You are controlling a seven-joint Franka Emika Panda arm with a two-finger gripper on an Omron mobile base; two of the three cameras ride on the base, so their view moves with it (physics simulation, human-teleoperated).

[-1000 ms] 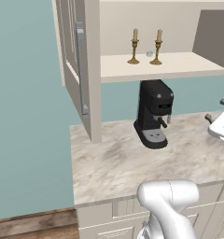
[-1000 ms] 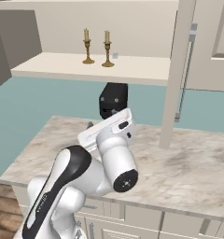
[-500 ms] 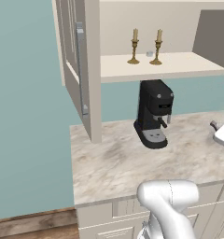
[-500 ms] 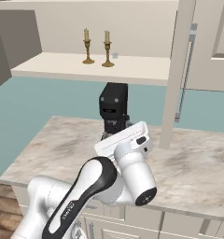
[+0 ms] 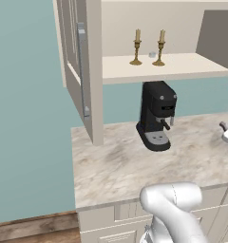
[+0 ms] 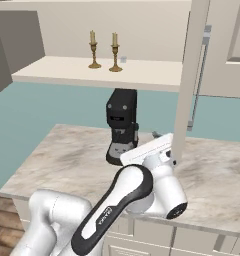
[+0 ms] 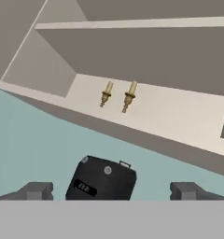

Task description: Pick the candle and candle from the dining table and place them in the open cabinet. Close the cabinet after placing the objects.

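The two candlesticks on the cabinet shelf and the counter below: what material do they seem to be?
Both candlesticks look like polished brass, golden and shiny, with pale wax stubs. The counter looks like beige marble with grey veins, though rendered.

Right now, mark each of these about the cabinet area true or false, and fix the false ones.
1. Both candles stand upright on the cabinet shelf. True.
2. The cabinet doors are shut. False: the left door stands swung open, and so does the right one.
3. The gripper holds a candle. False: its jaws are open and empty, with the candles far ahead on the shelf.
4. A black coffee machine stands on the marble counter below the shelf. True.
5. The candles lie on the counter beside the coffee machine. False: they stand up on the shelf.
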